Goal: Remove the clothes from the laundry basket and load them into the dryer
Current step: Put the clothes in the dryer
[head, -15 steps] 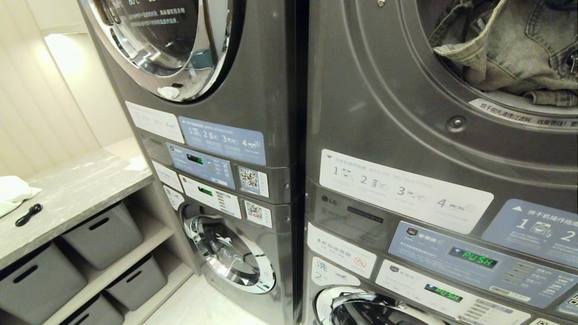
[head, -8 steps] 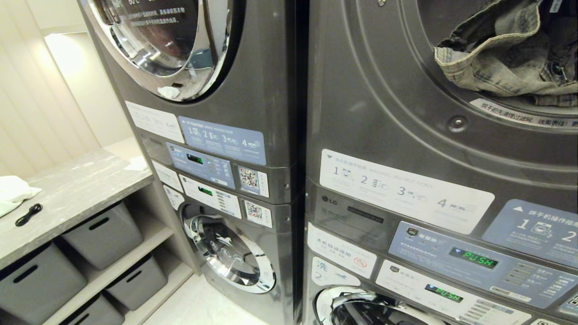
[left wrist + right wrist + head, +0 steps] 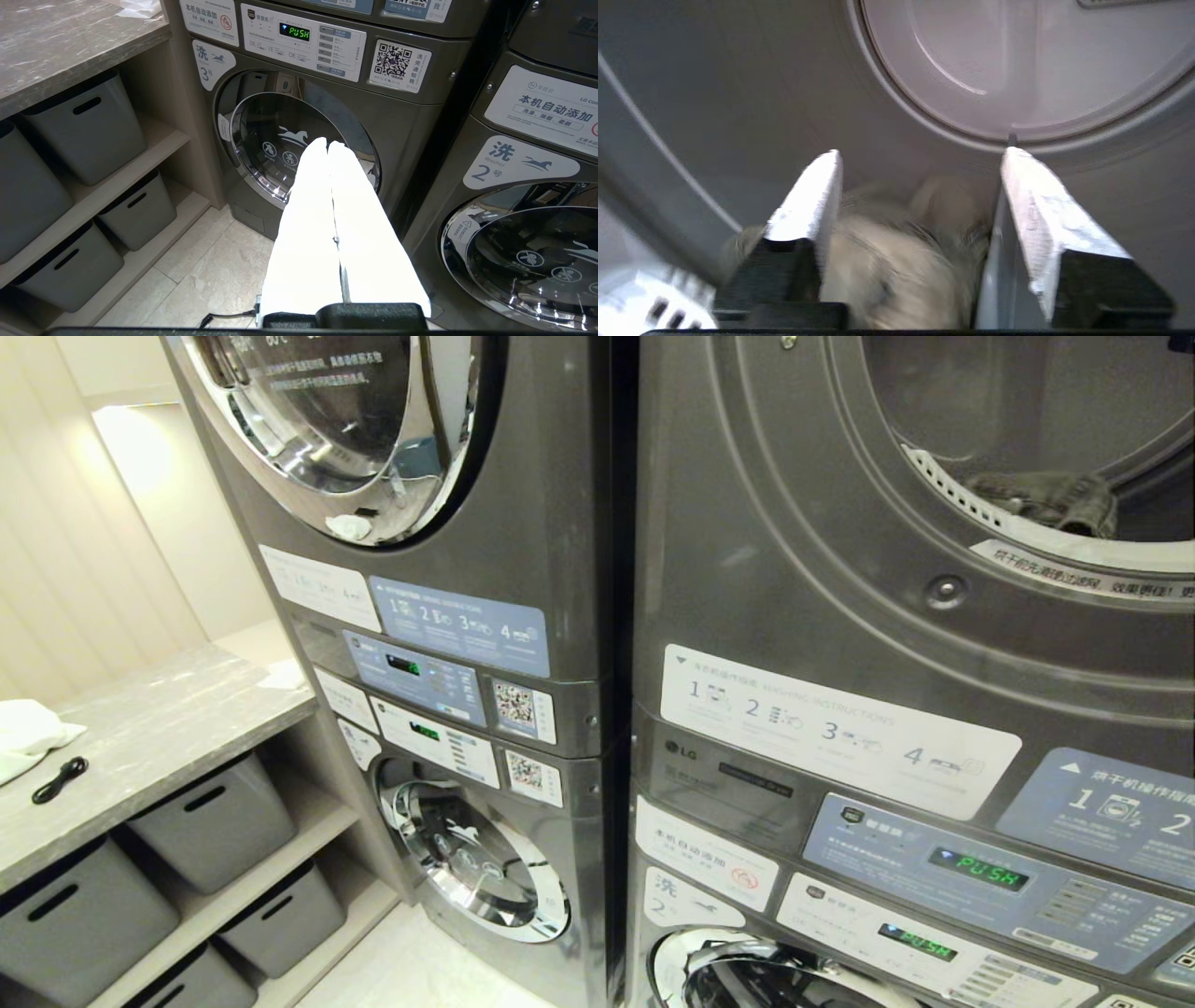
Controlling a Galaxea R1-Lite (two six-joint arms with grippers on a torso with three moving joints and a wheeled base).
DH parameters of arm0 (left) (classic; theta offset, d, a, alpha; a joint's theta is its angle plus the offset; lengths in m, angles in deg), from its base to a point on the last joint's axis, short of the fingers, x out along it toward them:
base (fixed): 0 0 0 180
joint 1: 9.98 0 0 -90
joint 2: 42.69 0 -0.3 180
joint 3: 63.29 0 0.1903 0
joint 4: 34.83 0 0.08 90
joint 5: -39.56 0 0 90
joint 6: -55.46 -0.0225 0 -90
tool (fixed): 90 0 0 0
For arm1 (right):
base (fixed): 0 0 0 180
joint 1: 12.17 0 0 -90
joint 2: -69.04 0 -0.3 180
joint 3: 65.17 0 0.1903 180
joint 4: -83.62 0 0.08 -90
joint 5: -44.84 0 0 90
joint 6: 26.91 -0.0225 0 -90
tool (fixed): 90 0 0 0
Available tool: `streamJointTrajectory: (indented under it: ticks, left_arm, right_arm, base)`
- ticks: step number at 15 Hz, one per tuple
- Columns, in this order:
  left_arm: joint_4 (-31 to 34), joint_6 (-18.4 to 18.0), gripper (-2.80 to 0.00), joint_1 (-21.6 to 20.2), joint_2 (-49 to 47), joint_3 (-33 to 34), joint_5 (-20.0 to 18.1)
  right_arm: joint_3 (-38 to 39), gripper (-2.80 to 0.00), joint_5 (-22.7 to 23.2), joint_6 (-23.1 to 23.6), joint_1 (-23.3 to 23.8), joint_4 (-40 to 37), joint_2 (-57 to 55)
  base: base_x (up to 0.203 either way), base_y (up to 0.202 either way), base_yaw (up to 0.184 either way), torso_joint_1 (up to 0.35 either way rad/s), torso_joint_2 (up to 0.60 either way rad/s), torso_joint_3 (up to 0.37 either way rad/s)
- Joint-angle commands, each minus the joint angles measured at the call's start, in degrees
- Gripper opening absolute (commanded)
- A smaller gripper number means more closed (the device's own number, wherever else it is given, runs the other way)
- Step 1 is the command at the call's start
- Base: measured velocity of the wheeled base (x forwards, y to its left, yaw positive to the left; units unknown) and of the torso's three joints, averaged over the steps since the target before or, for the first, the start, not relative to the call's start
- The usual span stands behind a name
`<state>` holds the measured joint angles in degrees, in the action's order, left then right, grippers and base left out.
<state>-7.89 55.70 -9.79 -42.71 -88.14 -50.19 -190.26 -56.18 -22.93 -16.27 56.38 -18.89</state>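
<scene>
Gone from the dryer's mouth is the denim garment [image 3: 1050,497] that filled it a second ago; in the head view it now lies low inside the drum of the dryer [image 3: 934,551], just beyond the white perforated lip, a crumpled dark heap whose long axis runs roughly left to right along the drum floor, though which end is which cannot be told. Only the right wrist view shows the right gripper [image 3: 920,156], inside the drum with its jaws spread wide and holding nothing, the blurred pale denim lying below and between them, apart from the fingertips. That gripper is out of the head view. Only the left wrist view shows the left gripper [image 3: 328,145], parked low in front of the lower machines, its jaws pressed together and empty, pointing toward the round door of washer 3 [image 3: 299,144]. At far left in the head view stands a counter [image 3: 168,728] with grey bins [image 3: 215,821] on the shelves under it.
</scene>
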Motion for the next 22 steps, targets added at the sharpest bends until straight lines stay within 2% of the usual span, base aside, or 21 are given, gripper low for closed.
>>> streamJointTrajectory:
  ticks: [1,4,8,9,15,18,20,22]
  left_arm:
    - [0.0,0.0,-2.8,0.0,0.2,0.0,0.0]
    - [0.0,0.0,-2.8,0.0,0.2,0.0,0.0]
    - [0.0,0.0,-2.8,0.0,0.2,0.0,0.0]
    - [0.0,0.0,-2.8,0.0,0.2,0.0,0.0]
    - [0.0,0.0,-2.8,0.0,0.2,0.0,0.0]
    - [-0.1,0.0,-2.8,0.0,0.2,0.0,0.0]
    - [-0.1,0.0,-2.8,0.0,0.2,0.0,0.0]
    - [-0.1,0.0,-2.8,0.0,0.2,0.0,0.0]
  right_arm:
    - [2.7,0.0,0.0,0.0,0.0,0.0,3.1]
    - [11.1,0.0,1.0,-0.5,-0.5,0.1,10.2]
    - [34.0,0.0,7.9,-0.1,-1.0,1.2,26.4]
    - [40.6,-2.8,8.6,0.3,-1.1,2.3,30.7]
    - [77.4,-2.8,10.8,5.9,-1.2,5.6,63.9]
    - [91.4,-2.8,12.4,6.5,-1.2,7.8,71.9]
    - [98.4,-2.8,16.7,6.5,-1.2,11.1,72.2]
    - [101.7,-2.8,26.9,6.4,-1.2,12.5,72.2]
  base:
    - [0.0,0.0,0.0,0.0,0.0,0.0]
    - [0.0,0.0,0.0,0.0,0.0,0.0]
    - [0.0,0.0,0.0,0.0,0.0,0.0]
    - [0.0,0.0,0.0,0.0,0.0,0.0]
    - [0.0,0.0,0.0,0.0,0.0,0.0]
    - [0.0,0.0,0.0,0.0,0.0,0.0]
    - [0.0,0.0,0.0,0.0,0.0,0.0]
    - [0.0,0.0,0.0,0.0,0.0,0.0]
